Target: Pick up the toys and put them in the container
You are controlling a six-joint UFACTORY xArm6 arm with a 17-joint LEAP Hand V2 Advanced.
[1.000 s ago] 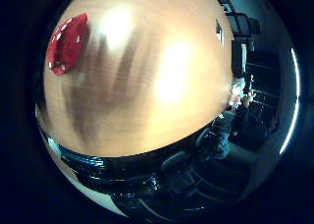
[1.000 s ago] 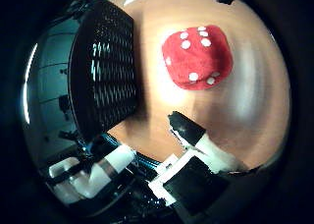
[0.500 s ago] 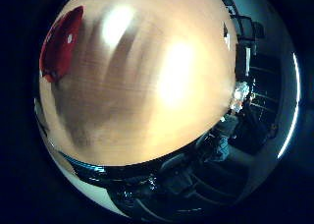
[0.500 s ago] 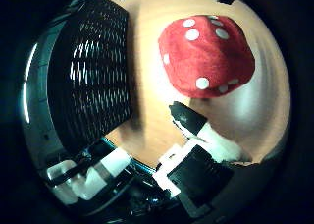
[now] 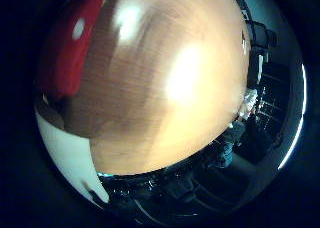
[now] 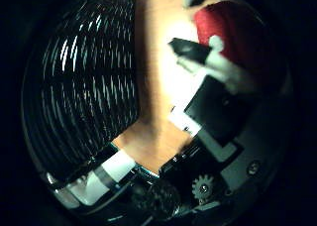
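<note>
Red plush dice (image 5: pixel 67 53) with white dots lies on the wooden bench (image 5: pixel 165 113), very close to the palm of my hand (image 6: pixel 218 87). I see one finger with a black tip (image 6: pixel 190 50) reaching against the side of the dice, and a white finger part at the edge of the little finger view, beside the toy. Whether the fingers really clamp the dice or only touch it, I cannot tell. Black mesh container (image 6: pixel 84 87) stands on the bench just beside the hand, on the thumb side.
</note>
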